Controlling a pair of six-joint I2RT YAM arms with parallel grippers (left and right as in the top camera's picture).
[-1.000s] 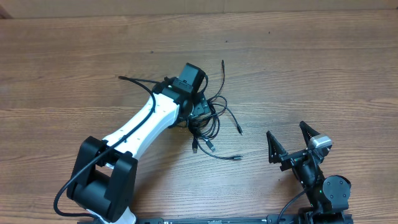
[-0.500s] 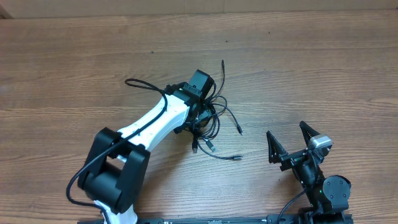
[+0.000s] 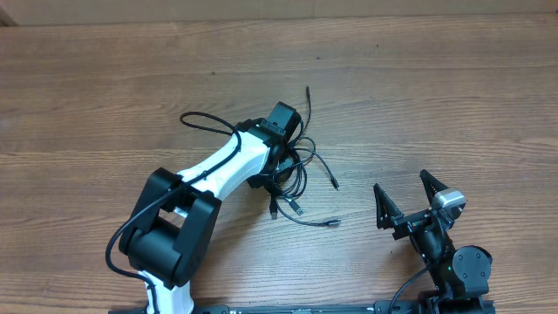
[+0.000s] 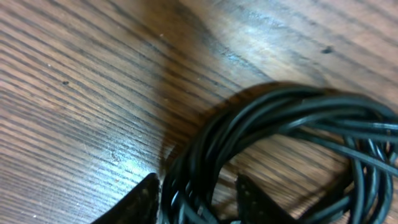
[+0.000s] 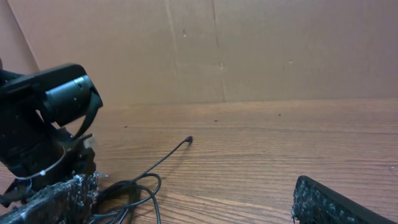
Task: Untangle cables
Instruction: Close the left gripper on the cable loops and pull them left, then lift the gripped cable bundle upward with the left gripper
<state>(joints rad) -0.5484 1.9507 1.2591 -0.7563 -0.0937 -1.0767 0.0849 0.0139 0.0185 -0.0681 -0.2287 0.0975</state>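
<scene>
Looking down from overhead: shows the cables (image 3: 299, 174) as thin black cords wound into a loose nest, lying directly beneath and just ahead of the left gripper (image 3: 281, 161). Sends one long strand straight out beyond that gripper to a small plug end. Trails several shorter tails from the nest toward the right gripper (image 3: 408, 199), each tipped with a small dark or silvery plug. Hides the left jaws under the wrist, so cannot tell their spread from above. Shows the right gripper spread wide, holding nothing, well apart from the nest.

Turning to the left wrist: fills the lower right with glossy black strands, coiled in several overlapping rings on the wooden table (image 4: 93, 93). Catches both fingertips (image 4: 140, 199) at the bottom edge, drawn in fairly narrow, with a bundle of strands running between them. Cannot tell whether pinched or merely straddled.

Turning to the right wrist: places the nest low and to the left, ahead of the gripper, with one thin strand reaching out across the wood to a small plug. Shows both textured pads (image 5: 323, 199) set far apart.
</scene>
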